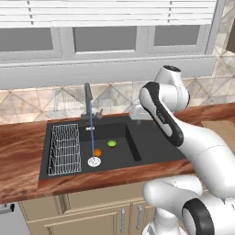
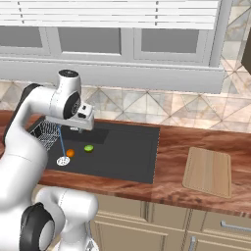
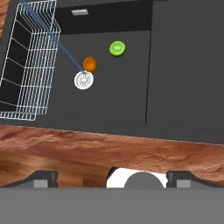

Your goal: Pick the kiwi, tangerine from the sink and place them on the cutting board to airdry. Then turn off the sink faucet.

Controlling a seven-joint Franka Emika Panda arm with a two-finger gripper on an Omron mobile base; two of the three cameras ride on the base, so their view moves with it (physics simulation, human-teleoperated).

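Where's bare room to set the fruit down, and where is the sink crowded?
The cutting board is bare, right of the sink. The flat right basin is also free. It is crowded around the drain: tangerine beside it, kiwi nearby, wire rack on the left.

- No text, label, brand, number or sign can be read in any of the three views
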